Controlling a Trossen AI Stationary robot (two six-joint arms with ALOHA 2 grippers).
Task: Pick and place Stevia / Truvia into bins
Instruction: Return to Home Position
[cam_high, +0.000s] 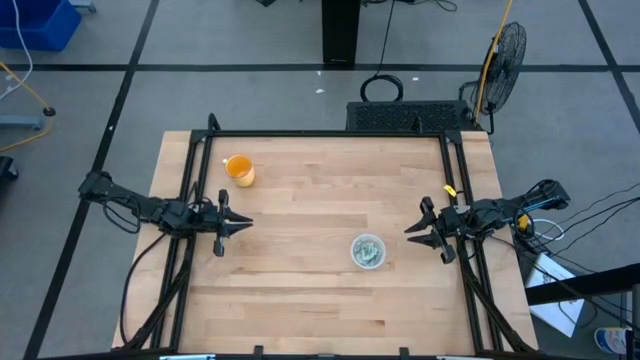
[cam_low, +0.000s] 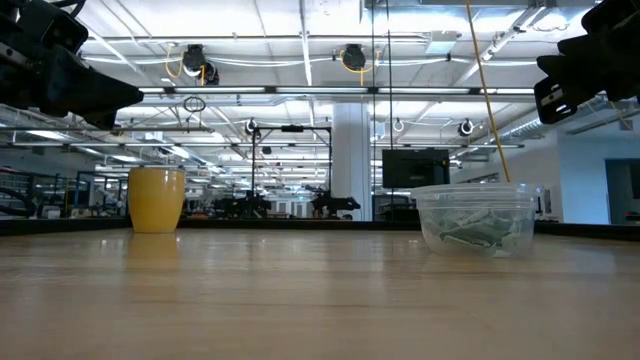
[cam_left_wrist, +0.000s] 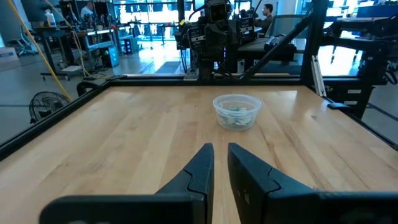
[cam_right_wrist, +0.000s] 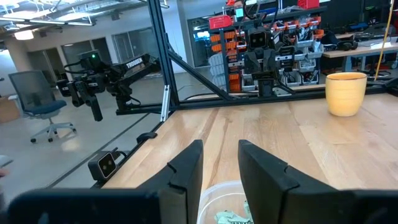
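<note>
The clear plastic cup (cam_high: 368, 251) stands upright on its base on the table, right of centre, with green and white sachets (cam_low: 478, 232) lying inside it. No sachet shows on the table itself. My left gripper (cam_high: 243, 224) hovers at the table's left side, fingers nearly together with a narrow gap (cam_left_wrist: 221, 163), pointing toward the cup (cam_left_wrist: 236, 111). My right gripper (cam_high: 412, 228) hovers at the right side, open, just right of the cup; in its wrist view the cup's rim (cam_right_wrist: 214, 190) shows below the fingers.
An orange cup (cam_high: 239, 170) stands upright near the far left corner (cam_low: 157, 199). A dark metal frame (cam_high: 330, 134) runs along the table's far, left and right edges. Bare wood stretches between the two grippers and toward the near edge.
</note>
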